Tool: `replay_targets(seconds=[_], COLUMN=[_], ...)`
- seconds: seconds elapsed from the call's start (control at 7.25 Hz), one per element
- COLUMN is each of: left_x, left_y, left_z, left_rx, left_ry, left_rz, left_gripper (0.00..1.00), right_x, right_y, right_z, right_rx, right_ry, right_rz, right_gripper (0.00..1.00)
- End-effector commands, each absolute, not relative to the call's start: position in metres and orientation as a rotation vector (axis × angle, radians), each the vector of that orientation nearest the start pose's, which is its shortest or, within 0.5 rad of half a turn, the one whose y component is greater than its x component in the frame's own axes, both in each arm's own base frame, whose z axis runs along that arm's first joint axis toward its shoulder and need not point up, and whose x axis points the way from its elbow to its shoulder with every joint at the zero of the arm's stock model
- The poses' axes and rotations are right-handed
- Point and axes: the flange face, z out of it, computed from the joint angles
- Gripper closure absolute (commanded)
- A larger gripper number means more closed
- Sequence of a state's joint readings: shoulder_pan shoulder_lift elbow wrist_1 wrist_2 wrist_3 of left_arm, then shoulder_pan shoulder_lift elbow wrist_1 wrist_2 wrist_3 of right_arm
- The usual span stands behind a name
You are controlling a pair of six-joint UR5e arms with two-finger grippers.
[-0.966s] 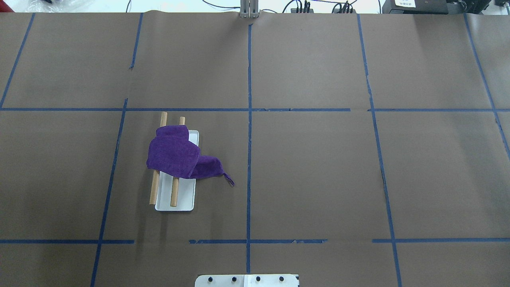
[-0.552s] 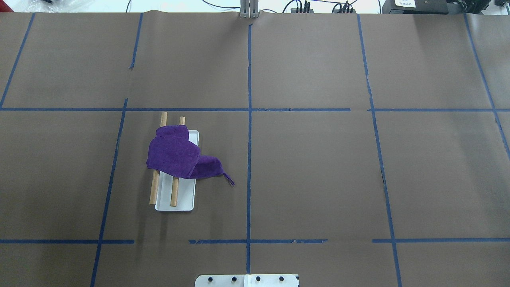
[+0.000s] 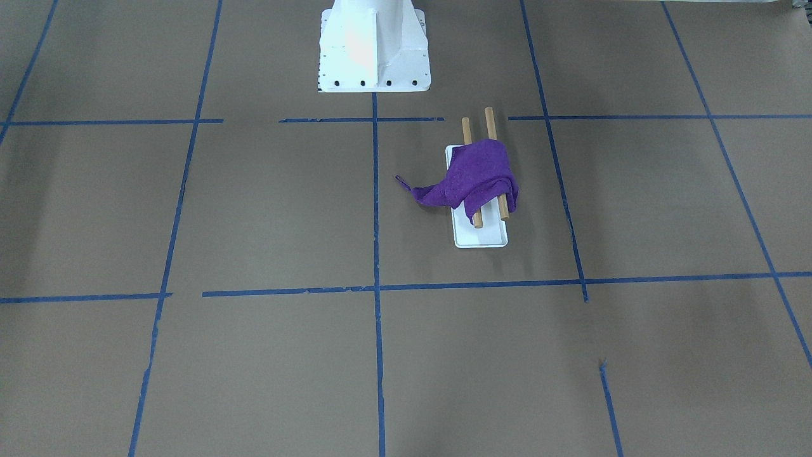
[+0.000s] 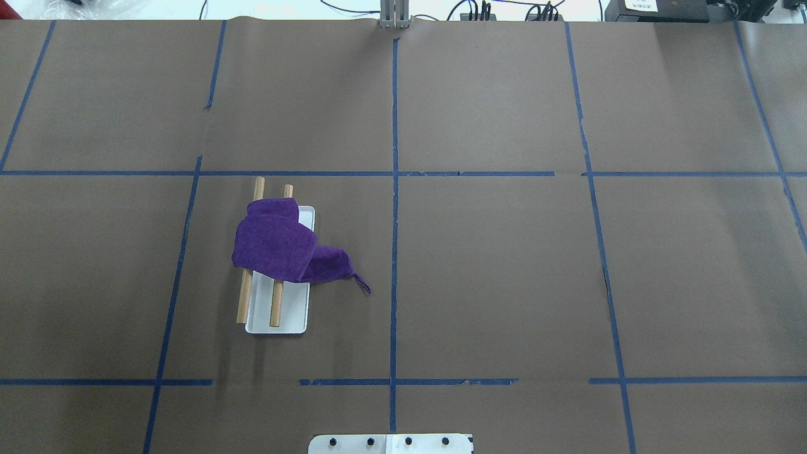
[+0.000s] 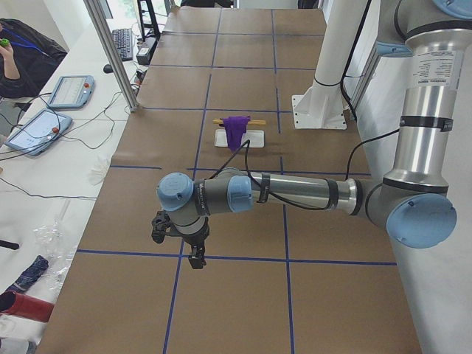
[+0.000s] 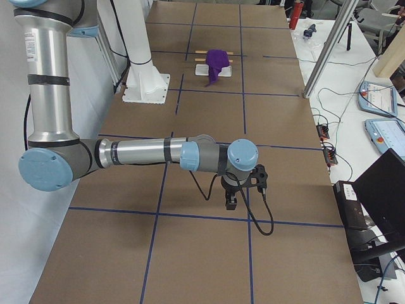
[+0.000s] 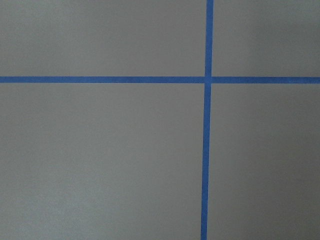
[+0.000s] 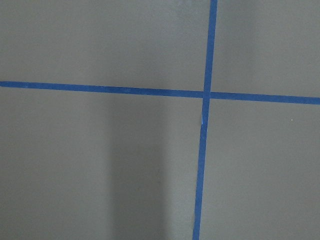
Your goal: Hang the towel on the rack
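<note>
While fuzzy purple towel (image 4: 274, 243) drapes rack (image 4: 277, 306) over round wooden rods, left pincer (image 5: 196, 261), right pincer (image 6: 231, 203): both open, empty.

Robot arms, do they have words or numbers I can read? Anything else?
White sticker on the silver left arm: print too small to read.
White sticker on the silver right arm: too small to read.
White label on the black box: blurred.
Purple cloth towel and wooden-rod rack with white base: no writing.

Brown table (image 4: 504, 284), blue-taped grid, carries the rack (image 4: 293, 309) and white pedestal (image 3: 373, 51).
</note>
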State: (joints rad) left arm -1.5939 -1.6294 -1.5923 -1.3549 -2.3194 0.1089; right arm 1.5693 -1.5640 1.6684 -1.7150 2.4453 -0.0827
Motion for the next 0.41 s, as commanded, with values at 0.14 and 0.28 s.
replay_targets(seconds=[0.14,0.28], left_x=[-0.0771,-0.0771], left_y=[-0.5037,-0.5031], left_z=[0.6399,0.6399], left_rx=[-0.078,-0.078], left_ry=[0.754,0.754], left_rz=[0.032,0.032], left_gripper=[0.00,0.00], right_x=[0.0560,0.0560], right_y=[-0.4906,-0.4914], right_z=[0.6114,0.6091], right_rx=[0.003,0.007], right_ry=[-0.877,-0.876], right_rz=[-0.061,-0.063], right_gripper=[0.00,0.00])
